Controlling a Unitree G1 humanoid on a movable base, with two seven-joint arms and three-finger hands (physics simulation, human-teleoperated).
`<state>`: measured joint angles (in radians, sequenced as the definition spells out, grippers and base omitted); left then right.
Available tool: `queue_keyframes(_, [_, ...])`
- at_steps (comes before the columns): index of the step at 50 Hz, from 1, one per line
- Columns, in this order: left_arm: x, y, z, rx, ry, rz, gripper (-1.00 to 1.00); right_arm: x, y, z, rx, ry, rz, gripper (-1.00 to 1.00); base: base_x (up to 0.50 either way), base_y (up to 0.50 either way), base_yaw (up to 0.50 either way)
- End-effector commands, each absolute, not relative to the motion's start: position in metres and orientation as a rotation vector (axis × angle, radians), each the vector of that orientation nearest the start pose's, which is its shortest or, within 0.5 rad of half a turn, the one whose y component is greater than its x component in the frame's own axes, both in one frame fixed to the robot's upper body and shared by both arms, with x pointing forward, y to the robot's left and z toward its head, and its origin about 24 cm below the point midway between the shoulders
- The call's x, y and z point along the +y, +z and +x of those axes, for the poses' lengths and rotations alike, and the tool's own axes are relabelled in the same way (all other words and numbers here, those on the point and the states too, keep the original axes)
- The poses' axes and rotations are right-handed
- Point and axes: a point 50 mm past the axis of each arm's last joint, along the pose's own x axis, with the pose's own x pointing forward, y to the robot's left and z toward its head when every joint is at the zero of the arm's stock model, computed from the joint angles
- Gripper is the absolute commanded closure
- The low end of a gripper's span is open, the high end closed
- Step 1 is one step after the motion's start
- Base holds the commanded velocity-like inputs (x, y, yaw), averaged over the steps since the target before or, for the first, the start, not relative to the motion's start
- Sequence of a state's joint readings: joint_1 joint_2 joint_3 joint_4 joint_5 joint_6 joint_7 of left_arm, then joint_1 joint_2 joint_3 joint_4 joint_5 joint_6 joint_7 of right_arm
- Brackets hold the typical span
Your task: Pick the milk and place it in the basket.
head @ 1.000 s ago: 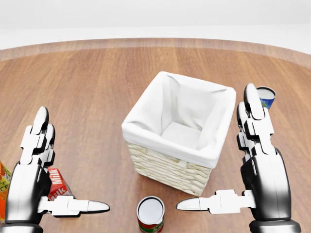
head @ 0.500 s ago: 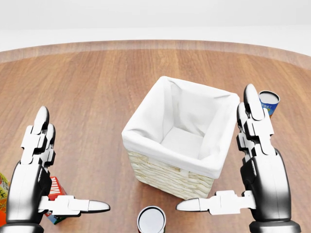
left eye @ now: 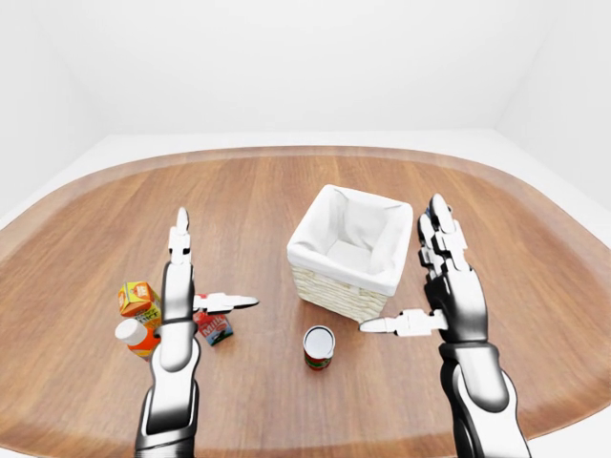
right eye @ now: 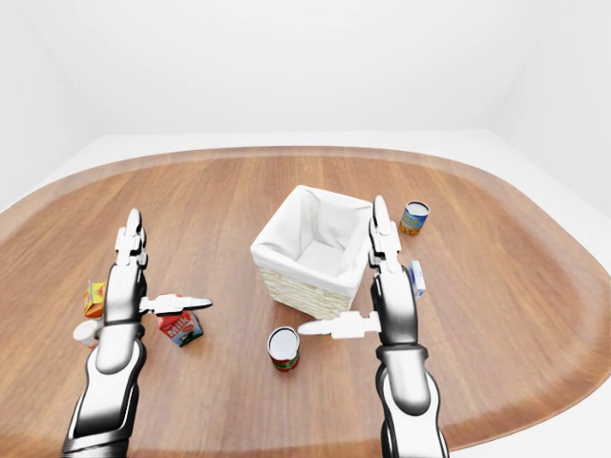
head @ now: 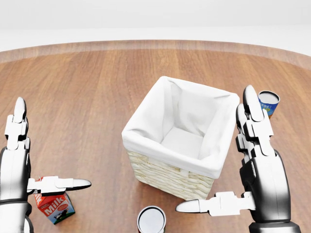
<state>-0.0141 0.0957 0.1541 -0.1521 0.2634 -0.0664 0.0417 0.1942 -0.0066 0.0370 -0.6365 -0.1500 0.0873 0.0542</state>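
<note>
**Q:** Setting?

**A:** White room, plain walls. One broad rounded wooden table (left eye: pixel 286 191) fills the views. No clutter beyond the groceries and the basket (head: pixel 180 141).

**Q:** Where does the milk lie from your fingers?

**A:** The milk (head: pixel 54 206) sits at the lower left of the head view, just under the thumb of my left hand (head: pixel 19 160). The thumb juts out sideways over the carton's top; the other fingers point straight up, palm edge beside it. Whether the thumb touches the carton, I cannot tell. My right hand (head: pixel 260 165) stands on the far side of the basket, well apart from the milk. So the left is the nearer one, by my reckoning, and the reach goes down and a little right.

**Q:** Fingers?

**A:** Both hands spread wide, nothing held.

**Q:** The carton itself?

**A:** Small, red and white, "Milk" lettered on its face. It looks tilted or lying on a side, its long axis slanting across the view; hard to say which.

**Q:** Neighbours?

**A:** In the left-eye view an orange carton (left eye: pixel 136 299) and a white-capped bottle (left eye: pixel 136 337) stand just left of my left arm. A tin can (left eye: pixel 319 345) stands near the basket's lower side, between my hands. A blue can (right eye: pixel 414 218) lies beyond the right hand.
</note>
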Motion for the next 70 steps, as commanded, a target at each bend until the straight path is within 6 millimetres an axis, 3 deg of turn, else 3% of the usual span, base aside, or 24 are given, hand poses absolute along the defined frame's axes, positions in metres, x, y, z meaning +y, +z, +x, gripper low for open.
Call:
queue_keyframes(1, [0.22, 0.082, 0.267, -0.178, 0.276, 0.453, -1.0, -0.15, 0.136, 0.201, -0.356, 0.002, -0.161, -1.0, 0.0, 0.0, 0.0])
queue_keyframes(11, [0.239, 0.076, 0.271, -0.128, 0.342, 0.619, -1.0, -0.15, 0.135, 0.201, -0.351, 0.0, -0.161, -1.0, 0.0, 0.0, 0.0])
queue_keyframes(15, [0.239, 0.06, 0.27, -0.06, 0.306, 0.698, -1.0, -0.15, 0.135, 0.202, -0.352, -0.002, -0.16, -1.0, 0.0, 0.0, 0.0])
queue_keyframes(37, [0.232, 0.05, 0.263, -0.004, 0.198, 0.682, -1.0, -0.151, 0.138, 0.201, -0.362, -0.005, -0.159, -1.0, 0.0, 0.0, 0.0])
queue_keyframes(70, [0.243, 0.014, 0.28, 0.159, 0.229, 0.721, -1.0, -0.15, 0.139, 0.201, -0.368, -0.006, -0.158, -1.0, 0.0, 0.0, 0.0])
